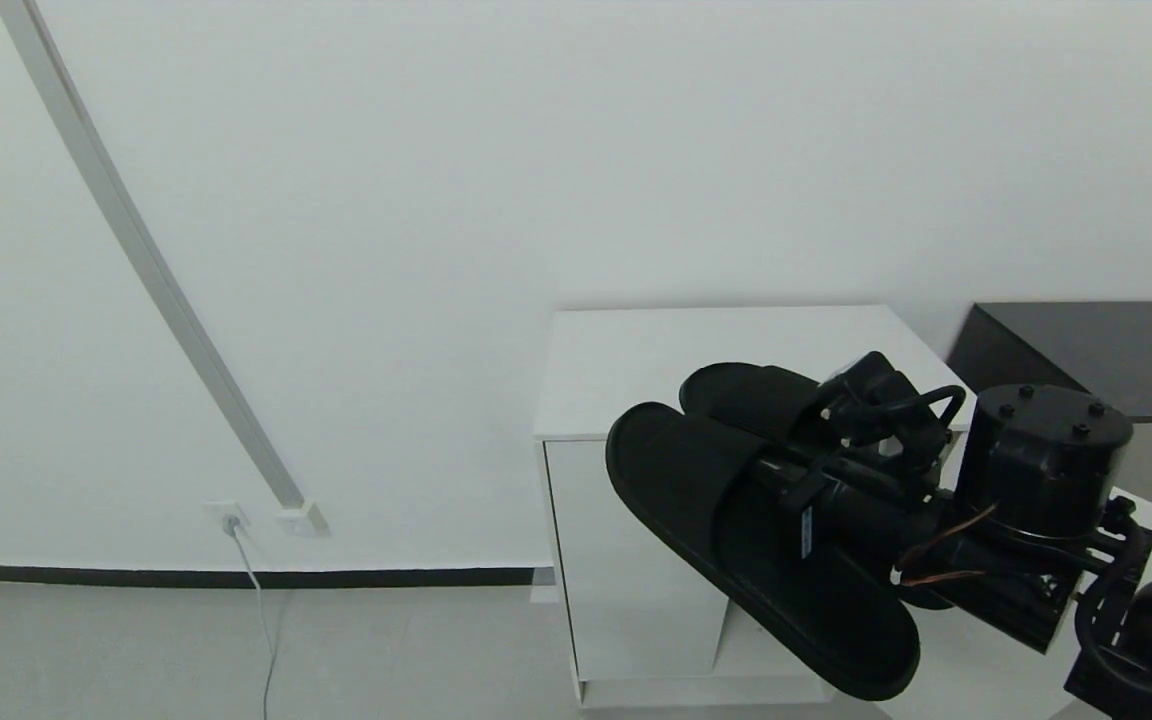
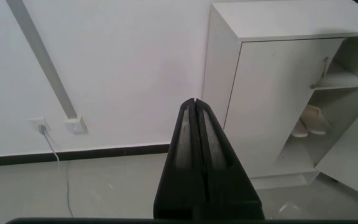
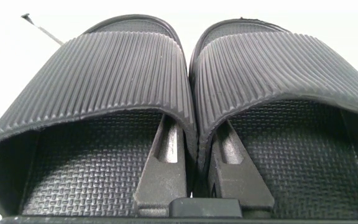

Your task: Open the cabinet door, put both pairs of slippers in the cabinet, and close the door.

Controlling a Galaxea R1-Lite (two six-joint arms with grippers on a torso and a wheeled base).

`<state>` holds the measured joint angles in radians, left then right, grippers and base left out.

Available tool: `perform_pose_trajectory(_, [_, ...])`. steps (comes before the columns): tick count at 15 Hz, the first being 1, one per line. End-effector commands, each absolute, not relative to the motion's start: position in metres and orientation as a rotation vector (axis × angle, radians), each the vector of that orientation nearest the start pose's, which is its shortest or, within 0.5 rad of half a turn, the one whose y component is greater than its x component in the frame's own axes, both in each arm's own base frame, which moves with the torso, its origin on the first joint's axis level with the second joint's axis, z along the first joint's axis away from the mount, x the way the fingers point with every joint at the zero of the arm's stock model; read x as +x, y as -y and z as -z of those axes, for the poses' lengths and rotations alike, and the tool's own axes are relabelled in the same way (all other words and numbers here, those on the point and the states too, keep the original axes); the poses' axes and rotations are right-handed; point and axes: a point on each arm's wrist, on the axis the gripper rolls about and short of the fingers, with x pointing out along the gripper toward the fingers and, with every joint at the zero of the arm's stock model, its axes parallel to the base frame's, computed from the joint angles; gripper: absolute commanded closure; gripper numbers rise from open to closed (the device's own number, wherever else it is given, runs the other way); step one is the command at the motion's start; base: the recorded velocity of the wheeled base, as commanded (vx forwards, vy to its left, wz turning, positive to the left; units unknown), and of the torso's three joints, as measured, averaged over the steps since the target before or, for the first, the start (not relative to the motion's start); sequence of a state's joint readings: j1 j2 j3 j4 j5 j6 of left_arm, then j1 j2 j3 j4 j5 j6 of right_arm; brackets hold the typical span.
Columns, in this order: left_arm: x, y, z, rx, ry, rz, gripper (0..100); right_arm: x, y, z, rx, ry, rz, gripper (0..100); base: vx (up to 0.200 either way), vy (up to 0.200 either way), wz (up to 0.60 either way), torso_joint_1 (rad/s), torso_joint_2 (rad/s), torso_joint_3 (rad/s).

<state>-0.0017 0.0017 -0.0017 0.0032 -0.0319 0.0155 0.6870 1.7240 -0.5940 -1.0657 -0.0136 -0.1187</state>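
Right gripper (image 3: 196,152): clamped on your black slippers (image 1: 736,500); long axis slants across the cabinet (image 1: 636,360) front
Left gripper (image 2: 196,107): pressed together, empty; your farther arm

The left gripper (image 2: 196,134) has its fingers pressed together, while the right arm (image 1: 946,530) is held out forward, the right gripper (image 3: 197,165) clamping the slippers (image 1: 696,480) together.

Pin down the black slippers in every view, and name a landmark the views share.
Head view: black slippers at lower right, before the white cabinet.
Right wrist view: the pair side by side, close up, clamped on the right pincer.
Left wrist view: the cabinet at right, pale slippers inside.
Shared landmark: the cabinet, head and left wrist views.
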Motion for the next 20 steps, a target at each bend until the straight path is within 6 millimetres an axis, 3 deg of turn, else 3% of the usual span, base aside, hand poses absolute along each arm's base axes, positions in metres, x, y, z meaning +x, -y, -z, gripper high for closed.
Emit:
perform_pose_trajectory(1, [-0.0228, 0.0007, -0.0756, 0.015, -0.003, 0.034, 100, 0.225, -0.1855, -0.1628, -0.139, -0.024, -0.681, 100, 0.0, 0.0, 0.0, 0.0, 0.0, 0.0])
perform_pose_trajectory(14, [-0.0228, 0.0006, -0.0756, 0.015, -0.003, 0.031, 100, 0.2258, -0.186, -0.1604, -0.146, -0.035, -0.677, 100, 0.0, 0.0, 0.0, 0.0, 0.0, 0.0])
perform_pose_trajectory(20, [-0.0227, 0.0001, -0.0754, 0.014, -0.003, 0.008, 100, 0.2272, -0.187, -0.1581, -0.15, -0.043, -0.656, 100, 0.0, -0.2, 0.0, 0.006, 0.0, -0.001])
